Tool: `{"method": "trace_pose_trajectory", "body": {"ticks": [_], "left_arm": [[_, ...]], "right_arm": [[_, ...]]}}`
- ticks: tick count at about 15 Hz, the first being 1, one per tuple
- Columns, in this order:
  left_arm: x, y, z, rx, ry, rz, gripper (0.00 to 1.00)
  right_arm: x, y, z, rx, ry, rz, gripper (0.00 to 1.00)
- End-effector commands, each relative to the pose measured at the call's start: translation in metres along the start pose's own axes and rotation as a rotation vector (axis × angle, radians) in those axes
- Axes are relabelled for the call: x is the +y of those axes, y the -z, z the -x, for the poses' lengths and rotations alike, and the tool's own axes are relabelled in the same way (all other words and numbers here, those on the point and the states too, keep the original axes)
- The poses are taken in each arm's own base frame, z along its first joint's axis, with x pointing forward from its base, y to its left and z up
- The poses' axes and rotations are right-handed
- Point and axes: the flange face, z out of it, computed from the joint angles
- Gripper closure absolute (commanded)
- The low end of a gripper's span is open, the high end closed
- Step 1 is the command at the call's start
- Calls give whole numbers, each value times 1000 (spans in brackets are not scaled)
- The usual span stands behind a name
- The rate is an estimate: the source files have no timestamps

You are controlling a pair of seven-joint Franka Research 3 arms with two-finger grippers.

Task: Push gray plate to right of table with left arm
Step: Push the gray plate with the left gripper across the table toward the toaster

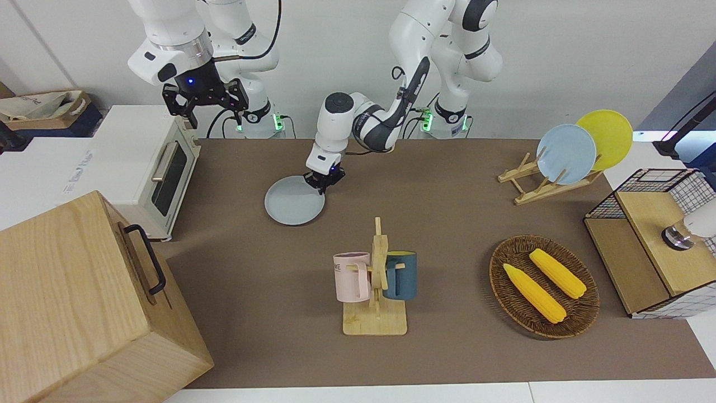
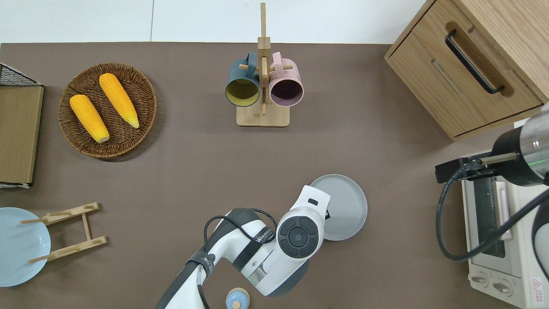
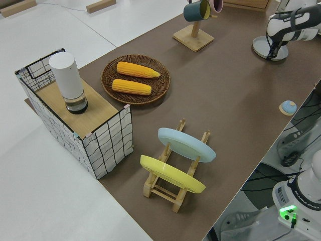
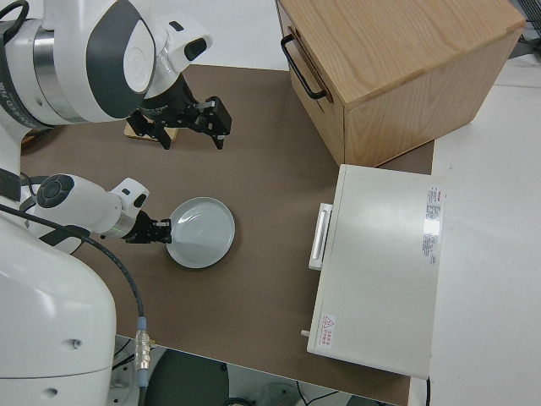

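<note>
The gray plate (image 1: 291, 202) lies flat on the brown table (image 1: 447, 352), nearer to the robots than the mug rack and toward the right arm's end. It also shows in the overhead view (image 2: 347, 204), the left side view (image 3: 265, 46) and the right side view (image 4: 204, 233). My left gripper (image 1: 323, 183) is low at the plate's rim on the side toward the left arm's end (image 2: 327, 213), touching it (image 4: 162, 231). My right gripper (image 1: 207, 106) is parked, open and empty.
A white toaster oven (image 1: 146, 168) and a wooden cabinet (image 1: 84, 302) stand at the right arm's end. A mug rack (image 1: 376, 280), a corn basket (image 1: 584, 308), a plate rack with sky-blue and yellow plates (image 1: 545, 182) and a wire basket (image 1: 654, 246) are elsewhere.
</note>
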Motion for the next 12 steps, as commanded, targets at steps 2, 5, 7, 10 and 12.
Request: {"method": "trace_pose_trajectory", "body": {"ticks": [2, 5, 7, 10, 12], "left_arm": [[25, -15, 19, -16, 10, 4, 1000], [32, -7, 18, -10, 23, 21, 949], [33, -4, 16, -5, 20, 26, 636], [29, 6, 7, 17, -5, 7, 212], [27, 24, 4, 26, -28, -13, 129]], "right_arm": [[2, 3, 4, -5, -1, -7, 17], [2, 3, 4, -4, -3, -7, 17], [3, 3, 4, -5, -3, -8, 17], [3, 3, 4, -5, -4, -8, 17], [2, 3, 4, -4, -3, -7, 17]]}}
